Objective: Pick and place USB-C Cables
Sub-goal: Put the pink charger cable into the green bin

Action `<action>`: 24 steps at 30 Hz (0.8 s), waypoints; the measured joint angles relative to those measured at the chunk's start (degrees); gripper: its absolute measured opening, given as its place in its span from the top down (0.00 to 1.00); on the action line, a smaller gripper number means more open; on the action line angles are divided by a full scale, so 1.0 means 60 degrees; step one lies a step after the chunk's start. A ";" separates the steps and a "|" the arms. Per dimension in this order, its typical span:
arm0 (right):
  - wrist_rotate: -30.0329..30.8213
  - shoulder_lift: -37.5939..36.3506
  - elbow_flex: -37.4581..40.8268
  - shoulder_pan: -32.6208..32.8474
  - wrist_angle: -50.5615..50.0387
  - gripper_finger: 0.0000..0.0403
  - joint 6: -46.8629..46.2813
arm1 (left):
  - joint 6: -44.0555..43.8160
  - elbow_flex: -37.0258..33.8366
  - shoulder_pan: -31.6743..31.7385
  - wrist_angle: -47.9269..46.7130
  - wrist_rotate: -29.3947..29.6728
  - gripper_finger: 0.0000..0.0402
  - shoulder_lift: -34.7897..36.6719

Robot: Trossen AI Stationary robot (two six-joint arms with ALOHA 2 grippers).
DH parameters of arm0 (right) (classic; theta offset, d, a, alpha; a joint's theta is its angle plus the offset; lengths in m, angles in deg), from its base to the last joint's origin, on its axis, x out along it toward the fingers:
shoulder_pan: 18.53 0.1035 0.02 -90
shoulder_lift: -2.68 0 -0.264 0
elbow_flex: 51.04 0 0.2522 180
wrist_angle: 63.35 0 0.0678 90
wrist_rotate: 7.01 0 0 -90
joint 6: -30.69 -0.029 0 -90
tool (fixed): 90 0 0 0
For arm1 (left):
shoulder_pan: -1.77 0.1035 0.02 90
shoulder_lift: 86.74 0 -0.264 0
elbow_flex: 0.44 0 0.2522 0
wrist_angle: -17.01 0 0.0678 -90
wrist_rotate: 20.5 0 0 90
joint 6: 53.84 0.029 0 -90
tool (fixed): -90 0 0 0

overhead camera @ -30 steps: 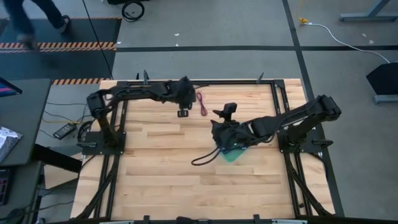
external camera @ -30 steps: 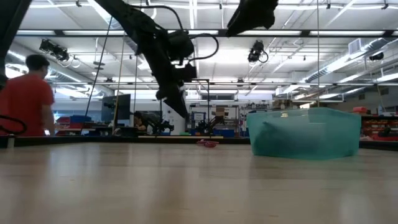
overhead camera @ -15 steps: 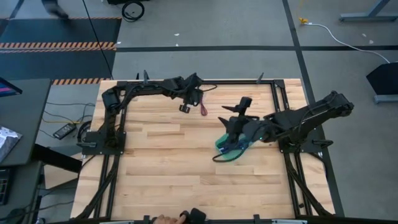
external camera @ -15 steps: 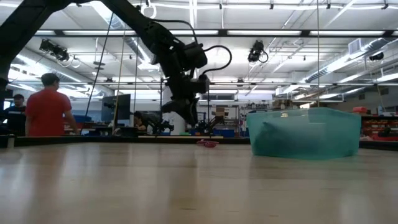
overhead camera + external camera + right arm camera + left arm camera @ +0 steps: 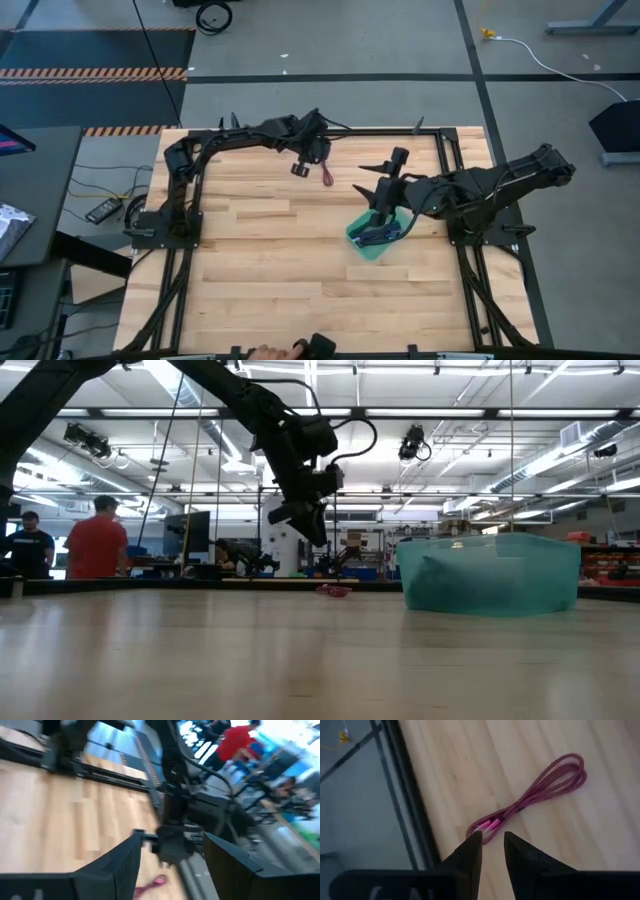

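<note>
From above, the left hand (image 5: 297, 168) hangs over the far part of the wooden desk (image 5: 260, 270), just left of a maroon cable (image 5: 329, 176) that lies loose on the wood near the far edge. The right hand (image 5: 386, 180) is right of the middle, at the far corner of the teal tray (image 5: 368, 246), which rests on the desk. A blue cable (image 5: 380, 232) lies in the tray; other bundles there are too small to tell apart.

From desk height, the left arm reaches down from the upper left, with its hand (image 5: 312, 525) raised clear above the surface. The maroon cable (image 5: 334, 591) is a small lump far back on the desk, just left of the tray (image 5: 490, 574). Two people (image 5: 95, 540) stand in the room behind.

The left wrist camera has its own hand (image 5: 493, 841) with the fingers (image 5: 471, 851) close together, a narrow gap between them and nothing held. The maroon cable (image 5: 530, 797) lies just beyond the tips, coiled in a long loop on the wood.

The right wrist camera has its hand (image 5: 172, 845) spread wide and empty. Beyond it hangs the left arm (image 5: 175, 815), with a bit of the maroon cable (image 5: 150, 885) on the desk below.
</note>
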 joint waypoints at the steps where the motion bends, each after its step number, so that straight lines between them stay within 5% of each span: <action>1: -0.0283 0.0000 0.0041 -0.0010 0.0015 0.46 -0.0230 | -0.0140 -0.0003 -0.0005 -0.0090 -0.0024 0.78 -0.0059; 4: -0.1059 0.0000 0.0461 -0.0101 0.0002 0.46 -0.0981 | -0.0486 -0.0032 -0.0020 -0.0652 0.0055 0.80 -0.0078; 11: -0.1177 0.0022 0.2069 -0.0807 0.0011 0.46 -0.2342 | -0.1598 -0.0025 0.0373 -0.2342 0.0680 0.84 0.0491; 19: -0.2828 0.0017 0.3471 -0.2631 0.2405 0.46 -0.2472 | -0.3493 -0.0471 0.1825 -0.2129 -0.3700 0.95 0.1671; 24: -0.4053 0.0570 0.3664 -0.4241 0.3151 0.46 -0.2774 | -0.4325 -0.1572 0.2350 -0.0699 -0.5175 0.98 0.2441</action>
